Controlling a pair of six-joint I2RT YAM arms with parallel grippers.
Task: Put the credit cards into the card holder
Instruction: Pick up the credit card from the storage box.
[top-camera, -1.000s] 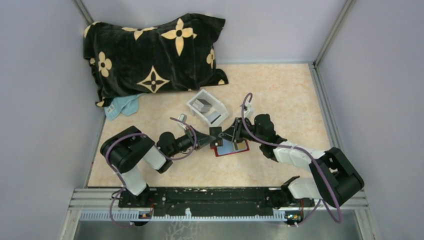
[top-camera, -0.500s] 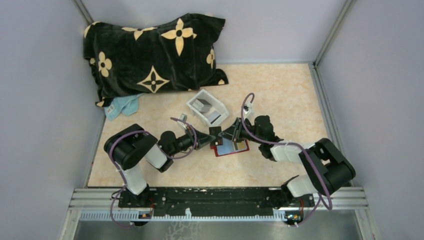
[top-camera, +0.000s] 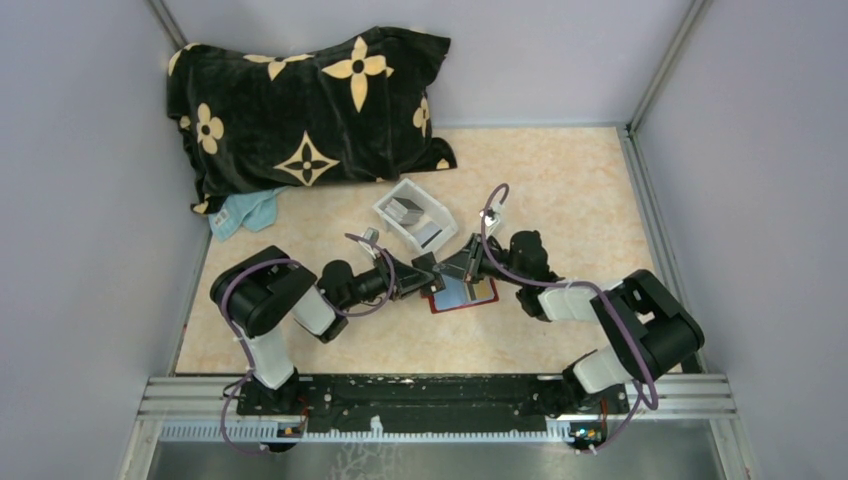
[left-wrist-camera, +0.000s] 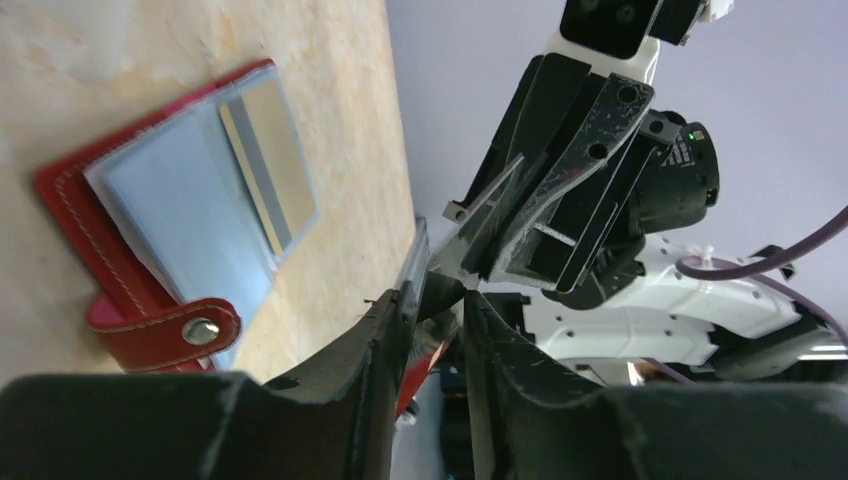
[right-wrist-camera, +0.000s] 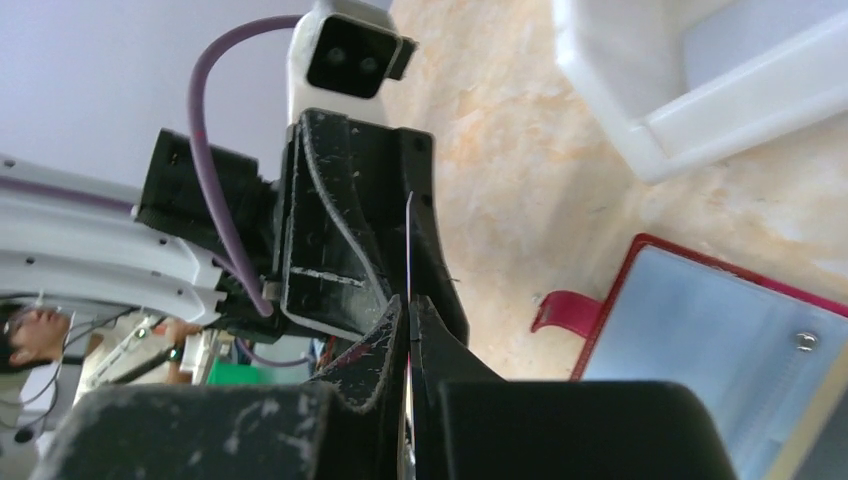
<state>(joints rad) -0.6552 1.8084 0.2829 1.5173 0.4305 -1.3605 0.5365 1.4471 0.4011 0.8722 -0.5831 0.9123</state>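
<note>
Here the right gripper (right-wrist-camera: 408, 305) pinches a thin credit card (right-wrist-camera: 408, 240) edge-on; the left gripper (left-wrist-camera: 432, 300) seemingly stands slightly parted.

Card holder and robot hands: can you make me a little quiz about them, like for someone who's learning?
1. True or false: the red card holder lies open on the table.
2. What colour is the tray? A white, B green, C black.
3. Which gripper is shut on the thin card?
Key: 1 true; 2 A; 3 the right gripper.
</note>
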